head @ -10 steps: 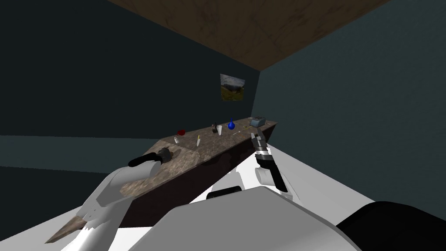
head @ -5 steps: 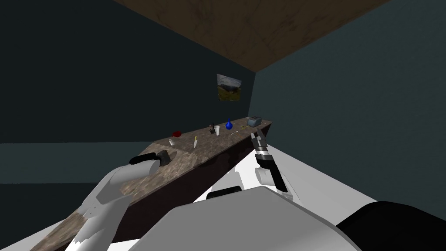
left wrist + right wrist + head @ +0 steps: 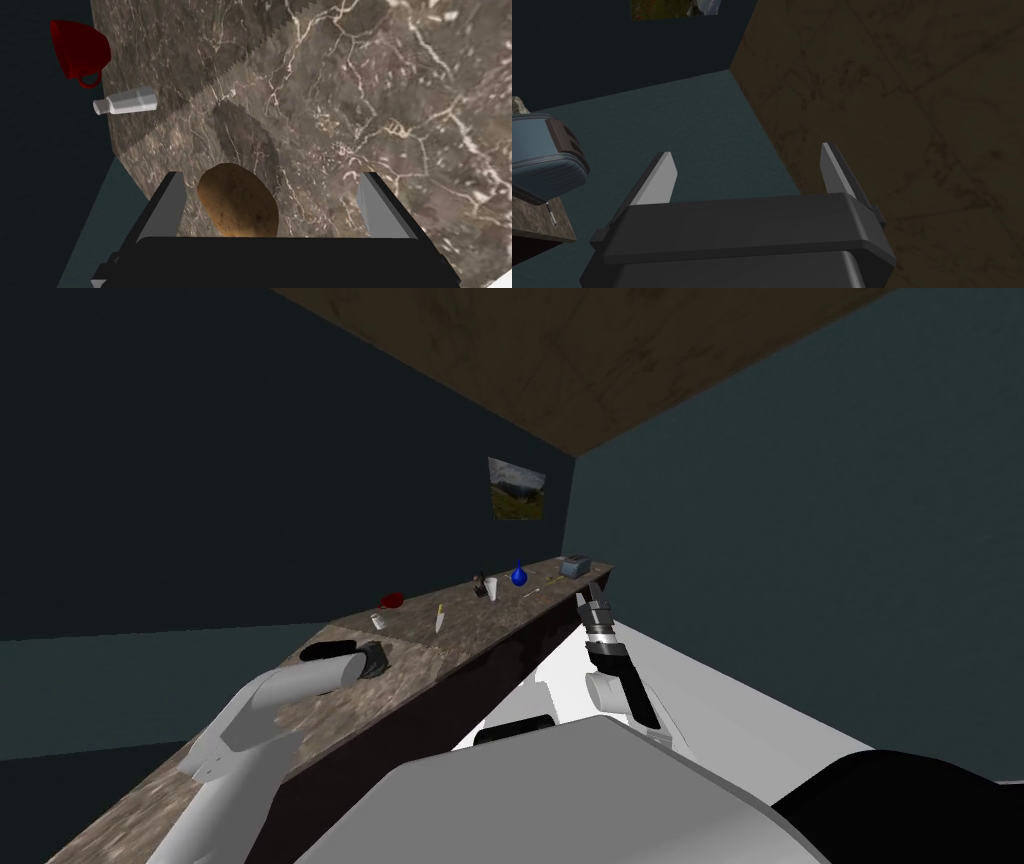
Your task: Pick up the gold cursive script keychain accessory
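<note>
Keychain detail cannot be made out, while the left tool [image 3: 272,175] is held wide open, empty, around a brown oval lump [image 3: 237,207] on the desk [image 3: 375,100], red cup [image 3: 80,50] and white bottle [image 3: 125,102] beyond.

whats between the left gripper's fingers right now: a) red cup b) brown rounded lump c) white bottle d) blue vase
B: the left wrist view shows a brown rounded lump between the open fingers of the left gripper, with the marbled counter behind it; the red cup and white bottle lie apart, near the counter's edge.
</note>
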Robot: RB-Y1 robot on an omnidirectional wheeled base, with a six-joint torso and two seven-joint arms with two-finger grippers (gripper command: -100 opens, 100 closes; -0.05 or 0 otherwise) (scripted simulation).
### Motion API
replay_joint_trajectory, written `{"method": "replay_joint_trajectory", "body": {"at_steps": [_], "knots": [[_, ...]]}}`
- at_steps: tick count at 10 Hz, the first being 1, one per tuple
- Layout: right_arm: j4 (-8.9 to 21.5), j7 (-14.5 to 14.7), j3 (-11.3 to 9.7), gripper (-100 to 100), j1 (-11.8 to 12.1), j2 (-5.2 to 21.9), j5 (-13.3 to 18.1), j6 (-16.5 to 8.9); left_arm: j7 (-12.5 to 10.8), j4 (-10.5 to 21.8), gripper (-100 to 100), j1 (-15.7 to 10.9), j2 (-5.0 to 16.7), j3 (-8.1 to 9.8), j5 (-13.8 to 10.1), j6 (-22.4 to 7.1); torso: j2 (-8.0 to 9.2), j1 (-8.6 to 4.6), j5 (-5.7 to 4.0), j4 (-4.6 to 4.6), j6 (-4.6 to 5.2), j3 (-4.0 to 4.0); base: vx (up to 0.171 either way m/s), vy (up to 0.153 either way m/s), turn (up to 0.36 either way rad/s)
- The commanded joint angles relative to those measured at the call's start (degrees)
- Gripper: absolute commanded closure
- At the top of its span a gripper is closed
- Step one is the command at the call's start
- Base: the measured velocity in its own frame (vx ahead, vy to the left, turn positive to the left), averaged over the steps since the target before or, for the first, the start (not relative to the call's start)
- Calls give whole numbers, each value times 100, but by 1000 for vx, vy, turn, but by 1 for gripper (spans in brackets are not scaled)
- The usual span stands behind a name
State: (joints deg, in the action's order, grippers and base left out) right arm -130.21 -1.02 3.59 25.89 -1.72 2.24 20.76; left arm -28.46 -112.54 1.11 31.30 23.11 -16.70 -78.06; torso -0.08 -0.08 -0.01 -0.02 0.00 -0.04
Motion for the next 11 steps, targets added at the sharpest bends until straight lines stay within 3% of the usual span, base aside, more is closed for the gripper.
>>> {"method": "replay_joint_trajectory", "body": {"at_steps": [1,5,6,11], "knots": [[0,0,0,0,0,0,0,0,-56,43,-100,-19,1,10,-12,-286,0,0,0,0,0,0,19,-10,-108],[0,0,0,0,1,0,0,0,-220,257,-100,-99,19,62,-92,-978,-3,-1,0,-1,-3,-2,26,-18,-148],[0,0,1,0,1,0,0,0,-220,257,-100,-99,19,62,-92,-990,-3,1,0,-1,-6,-2,13,-5,-7],[0,0,1,0,1,0,0,0,-410,558,-100,-175,4,103,-194,-1774,-4,1,0,-1,-7,-3,30,-12,-154]]}}
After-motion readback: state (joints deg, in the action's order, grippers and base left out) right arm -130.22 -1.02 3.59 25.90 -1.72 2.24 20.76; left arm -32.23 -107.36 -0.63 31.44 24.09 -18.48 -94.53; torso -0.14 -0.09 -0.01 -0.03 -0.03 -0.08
